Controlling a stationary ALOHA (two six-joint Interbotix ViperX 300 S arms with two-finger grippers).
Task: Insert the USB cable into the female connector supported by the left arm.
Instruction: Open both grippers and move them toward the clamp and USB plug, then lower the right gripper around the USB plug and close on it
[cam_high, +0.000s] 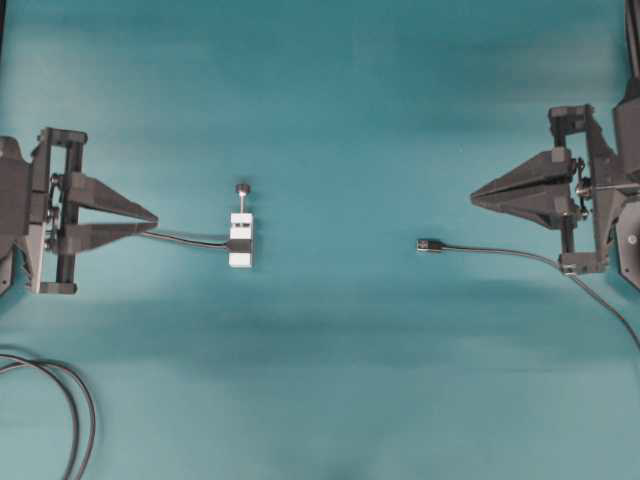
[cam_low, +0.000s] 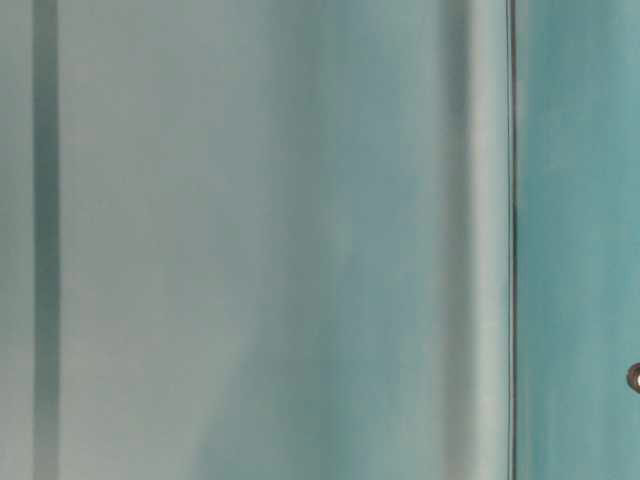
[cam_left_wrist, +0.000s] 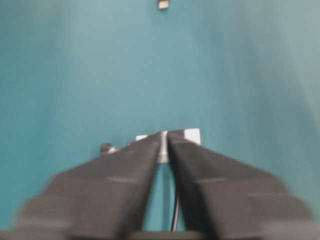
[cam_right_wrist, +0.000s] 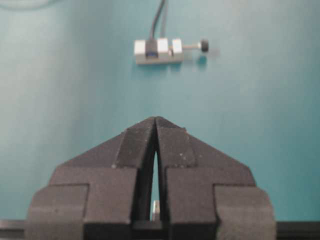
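Observation:
The female connector (cam_high: 240, 240) is a white block with a black band, lying flat on the teal table left of centre, with its pin and dark knob (cam_high: 242, 188) pointing to the far side. It also shows in the right wrist view (cam_right_wrist: 157, 50) and, partly hidden behind the jaws, in the left wrist view (cam_left_wrist: 192, 135). The USB cable's silver-tipped plug (cam_high: 429, 245) lies on the table right of centre. My left gripper (cam_high: 156, 218) is shut and empty, with its tips over the connector's own cable. My right gripper (cam_high: 473, 200) is shut and empty, above and to the right of the plug.
Looped dark cables (cam_high: 80, 410) lie at the table's near left corner. The USB cable (cam_high: 520, 252) trails right, under the right arm, to the table edge. The table-level view is blurred and shows teal surfaces, a thin dark line from top to bottom and a small dark round thing at the right edge.

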